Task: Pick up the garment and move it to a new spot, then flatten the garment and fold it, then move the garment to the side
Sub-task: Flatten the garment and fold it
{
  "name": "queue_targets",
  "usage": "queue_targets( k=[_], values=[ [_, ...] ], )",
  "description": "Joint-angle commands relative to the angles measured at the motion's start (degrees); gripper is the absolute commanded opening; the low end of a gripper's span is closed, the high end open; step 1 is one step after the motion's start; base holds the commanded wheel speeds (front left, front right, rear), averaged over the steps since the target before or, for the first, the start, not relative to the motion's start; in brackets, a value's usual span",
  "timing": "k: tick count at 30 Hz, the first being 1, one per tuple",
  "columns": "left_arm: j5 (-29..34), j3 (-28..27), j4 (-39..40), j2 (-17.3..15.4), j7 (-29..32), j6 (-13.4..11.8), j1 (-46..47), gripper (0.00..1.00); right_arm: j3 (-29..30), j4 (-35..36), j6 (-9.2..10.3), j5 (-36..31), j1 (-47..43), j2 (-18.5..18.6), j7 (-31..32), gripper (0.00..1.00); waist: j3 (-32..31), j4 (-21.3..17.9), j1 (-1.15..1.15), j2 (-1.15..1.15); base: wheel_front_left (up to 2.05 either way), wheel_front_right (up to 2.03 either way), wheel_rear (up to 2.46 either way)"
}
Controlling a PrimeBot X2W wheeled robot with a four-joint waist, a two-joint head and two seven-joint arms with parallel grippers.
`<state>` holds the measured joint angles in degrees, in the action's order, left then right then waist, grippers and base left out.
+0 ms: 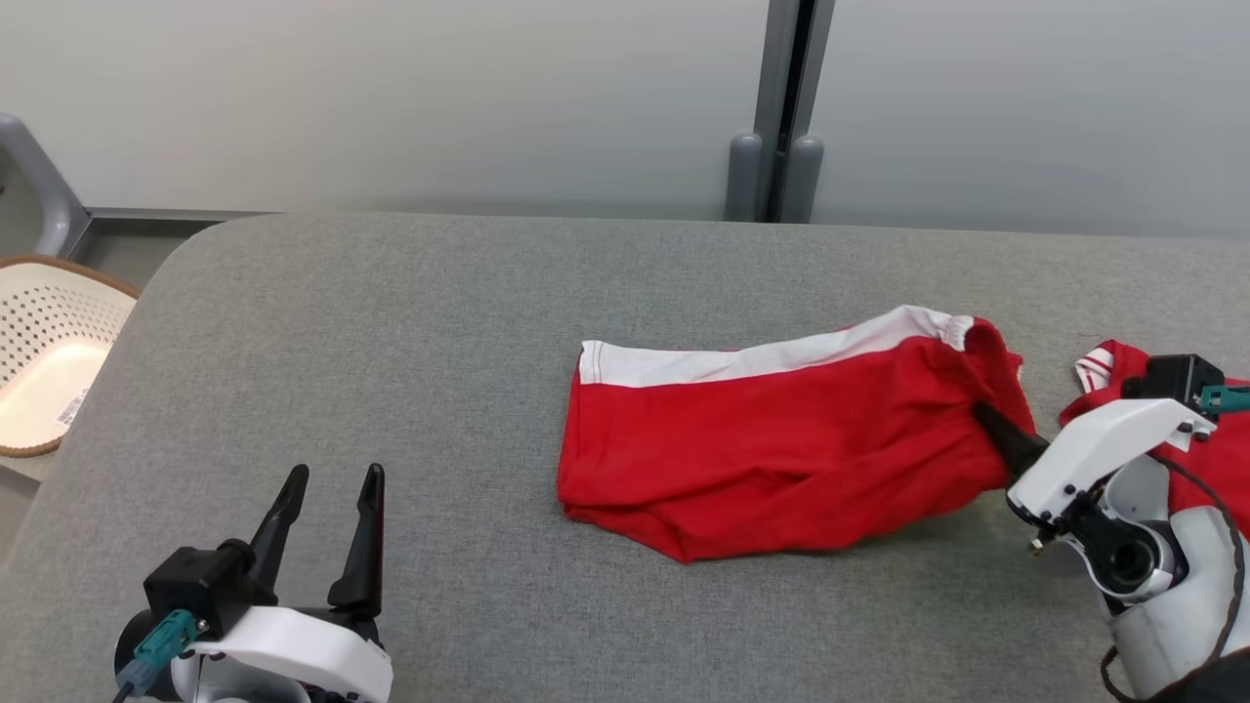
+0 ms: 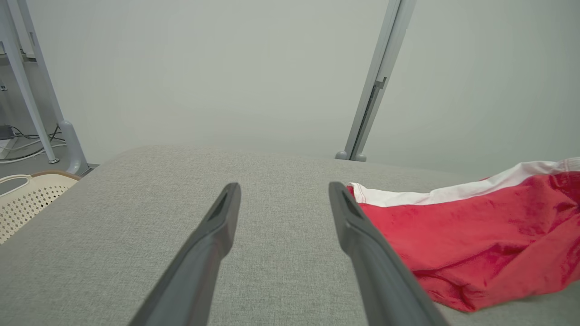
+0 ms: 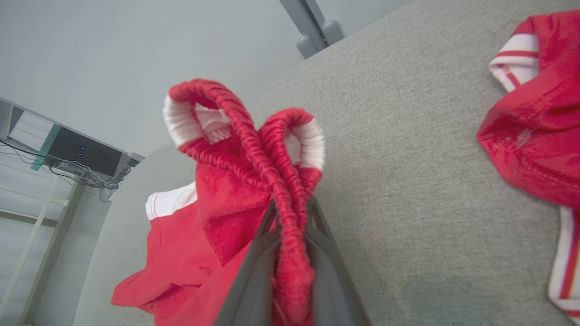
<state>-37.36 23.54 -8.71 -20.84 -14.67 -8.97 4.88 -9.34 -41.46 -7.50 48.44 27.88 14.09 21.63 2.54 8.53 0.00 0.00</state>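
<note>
Two grippers and one worked garment, entered as follows.

Item 1, garment (image 1: 771,459): red shorts with a white side band, lying on the grey table (image 1: 391,322), right of centre in the head view. The left portion rested flat on the fabric surface. The right end, with the gathered waistband (image 3: 253,136), was bunched and lifted off the table.

Item 2, right gripper (image 1: 981,412): positioned at the garment's right end, its dark fingers clamped nearly together on the elastic waistband. The right wrist view showed the red gathered band pinched between the two fingers and looping above their tips in two folds, with white showing at the bends.

Item 3, left gripper (image 1: 335,474): near the table's front left, well apart from the garment, fingers spread wide and holding nothing. The left wrist view showed bare table between the two fingers, and the garment's white-banded corner appeared just past the finger on that view's right.

Item 4, second red garment (image 1: 1226,449): edged in red-and-white striped trim, it lay at the table's right side behind the right arm, apart from the shorts.

Item 5, basket (image 1: 49,342): pale, perforated and brown-rimmed, standing off the table's left side.

Item 6, grey post (image 1: 781,107): upright beyond the table's far edge, against a pale wall.
</note>
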Motion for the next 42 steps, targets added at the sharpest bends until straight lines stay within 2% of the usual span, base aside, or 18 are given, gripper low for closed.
queue_targets(
  k=[1,7,15,23,30,31,32,39,42],
  values=[
    [-0.08,-0.01,0.07,-0.20,-0.22,-0.11,-0.34,1.00,0.89,1.68,0.02,1.96,-0.63,-1.12,0.82,0.00,-0.40,-0.47,0.00,0.00,0.00,0.00,0.00],
    [-0.09,0.88,-0.43,0.22,0.26,0.50,0.60,1.00,1.48,4.60,0.01,4.96,-0.05,-5.99,2.82,0.00,0.02,1.61,0.00,0.00,0.00,0.00,0.00],
    [-0.37,1.52,-1.88,1.14,0.16,1.14,1.71,1.00,1.80,3.24,0.01,6.82,2.51,-9.89,3.97,0.00,1.87,8.30,0.00,0.00,0.00,0.00,0.00],
    [0.08,1.84,-3.48,2.11,-0.10,1.76,2.66,1.00,1.72,-2.19,0.01,10.92,5.39,-11.06,4.42,0.00,2.90,12.99,0.00,0.00,0.00,0.00,0.00],
    [0.09,1.95,-4.35,2.02,-0.13,2.36,3.61,1.00,-4.82,-8.34,0.01,18.31,8.23,-11.10,1.24,0.00,3.41,14.74,0.00,0.00,0.00,0.00,0.00],
    [0.09,1.85,-4.53,1.99,-0.16,2.37,3.87,1.00,-6.90,-10.00,0.01,20.07,9.21,-11.12,0.19,0.36,3.54,14.73,0.00,0.00,0.00,0.00,0.00],
    [0.09,1.75,-4.61,1.96,-0.19,2.33,3.88,1.00,-7.85,-10.59,0.01,21.10,9.68,-11.13,-0.23,1.00,3.60,14.63,0.00,0.00,0.00,0.00,0.00],
    [-0.13,0.91,-5.19,1.84,-0.35,2.21,3.44,1.00,-13.45,-8.56,0.01,25.62,10.78,-11.13,-5.45,1.00,2.85,11.84,0.00,0.00,0.00,0.00,0.00],
    [0.06,0.65,-5.11,2.07,-0.44,2.19,3.08,1.00,-14.37,-5.75,0.01,24.83,10.61,-10.88,-7.89,1.00,2.21,10.16,0.00,0.00,0.00,0.00,0.00]
  ],
)
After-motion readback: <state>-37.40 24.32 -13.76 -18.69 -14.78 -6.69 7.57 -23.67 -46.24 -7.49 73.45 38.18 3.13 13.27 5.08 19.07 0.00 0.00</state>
